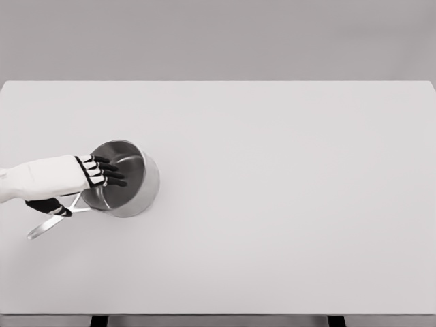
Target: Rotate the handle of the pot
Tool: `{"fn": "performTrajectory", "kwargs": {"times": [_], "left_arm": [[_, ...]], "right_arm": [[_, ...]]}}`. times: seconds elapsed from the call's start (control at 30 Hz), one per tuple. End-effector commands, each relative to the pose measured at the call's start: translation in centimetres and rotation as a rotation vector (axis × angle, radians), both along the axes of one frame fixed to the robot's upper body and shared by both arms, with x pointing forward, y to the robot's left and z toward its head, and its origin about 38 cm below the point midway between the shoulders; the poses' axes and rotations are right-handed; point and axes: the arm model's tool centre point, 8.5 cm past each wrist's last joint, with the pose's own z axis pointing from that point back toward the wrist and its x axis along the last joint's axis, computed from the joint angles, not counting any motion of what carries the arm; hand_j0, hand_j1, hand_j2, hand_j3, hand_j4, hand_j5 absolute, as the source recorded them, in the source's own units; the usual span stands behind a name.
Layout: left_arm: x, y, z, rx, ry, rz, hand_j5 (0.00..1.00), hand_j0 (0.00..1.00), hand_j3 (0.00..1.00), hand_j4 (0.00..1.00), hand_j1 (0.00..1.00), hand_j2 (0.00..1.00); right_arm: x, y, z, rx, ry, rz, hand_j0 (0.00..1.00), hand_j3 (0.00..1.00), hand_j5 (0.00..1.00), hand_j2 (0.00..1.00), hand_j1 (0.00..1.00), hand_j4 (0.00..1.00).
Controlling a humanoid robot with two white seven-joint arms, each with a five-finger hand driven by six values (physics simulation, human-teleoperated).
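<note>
While you look for progress, start nearest you: the pot handle sticks out from under the left hand, pointing toward the near left edge of the table. The thumb curls down beside the handle's root, touching or nearly so, but you cannot tell whether it presses the metal. The hand's fingers lie spread and extended over the saucepan, reaching past its near rim above the open bowl, gripping nothing that you can see. The saucepan stands upright just beyond and to the right of the wrist.

Judging from this, the rotation looks barely begun or only part done: the hand is at the handle, not closed on it, and the swing itself is probably left for you. The right hand is out of view. No brand, label or writing can be read anywhere.
</note>
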Motion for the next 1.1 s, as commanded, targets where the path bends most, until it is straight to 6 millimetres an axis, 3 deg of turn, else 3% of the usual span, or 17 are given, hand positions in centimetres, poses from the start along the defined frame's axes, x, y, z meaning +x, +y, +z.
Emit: {"fn": "performTrajectory", "kwargs": {"times": [0.0, 0.17, 0.27, 0.7, 1.07], "left_arm": [[0.2, 0.4, 0.0, 0.002, 0.001, 0.015, 1.0, 1.0, 1.0, 1.0, 1.0, 1.0], [0.2, 0.5, 0.3, 0.0, -0.002, 0.017, 1.0, 1.0, 1.0, 1.0, 1.0, 1.0], [0.2, 0.8, 1.5, 0.002, -0.025, 0.017, 1.0, 1.0, 1.0, 1.0, 1.0, 1.0], [-0.6, -0.7, 2.9, -0.037, -0.037, -0.029, 1.0, 1.0, 1.0, 1.0, 1.0, 1.0], [-1.6, -0.9, -0.2, -0.038, 0.028, -0.026, 1.0, 1.0, 1.0, 1.0, 1.0, 1.0]], "right_arm": [[0.0, 0.0, 0.0, 0.0, -0.001, 0.0, 1.0, 1.0, 1.0, 1.0, 1.0, 1.0], [0.0, 0.0, 0.0, 0.0, 0.0, 0.0, 1.0, 1.0, 1.0, 1.0, 1.0, 1.0], [0.0, 0.0, 0.0, 0.0, 0.0, 0.0, 1.0, 1.0, 1.0, 1.0, 1.0, 1.0], [0.0, 0.0, 0.0, 0.0, 0.0, 0.0, 1.0, 1.0, 1.0, 1.0, 1.0, 1.0], [0.0, 0.0, 0.0, 0.0, 0.0, 0.0, 1.0, 1.0, 1.0, 1.0, 1.0, 1.0]]}}
